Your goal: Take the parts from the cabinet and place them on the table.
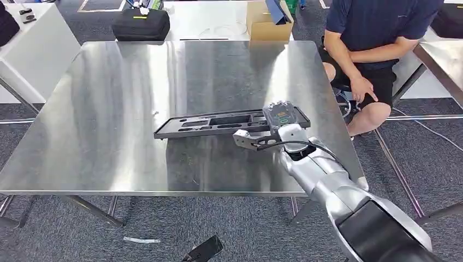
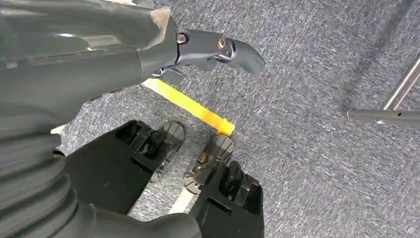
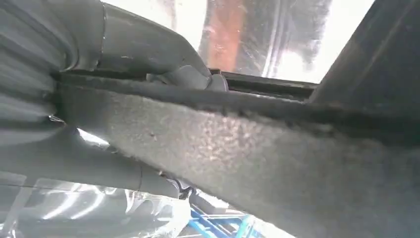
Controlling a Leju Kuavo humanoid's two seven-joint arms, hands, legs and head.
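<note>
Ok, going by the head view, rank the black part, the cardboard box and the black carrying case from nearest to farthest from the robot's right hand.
1. The black part: on the steel table, its right end in the right hand.
2. The cardboard box: beyond the table's far edge, roughly straight ahead of the hand.
3. The black carrying case: beyond the far edge too, well off to the left.

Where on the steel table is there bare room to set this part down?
The table is bare left of and beyond the black part, up to the far edge near the black case and cardboard box. It is crowded at the near right, where the right hand grips the part, with a seated person beside it.
</note>
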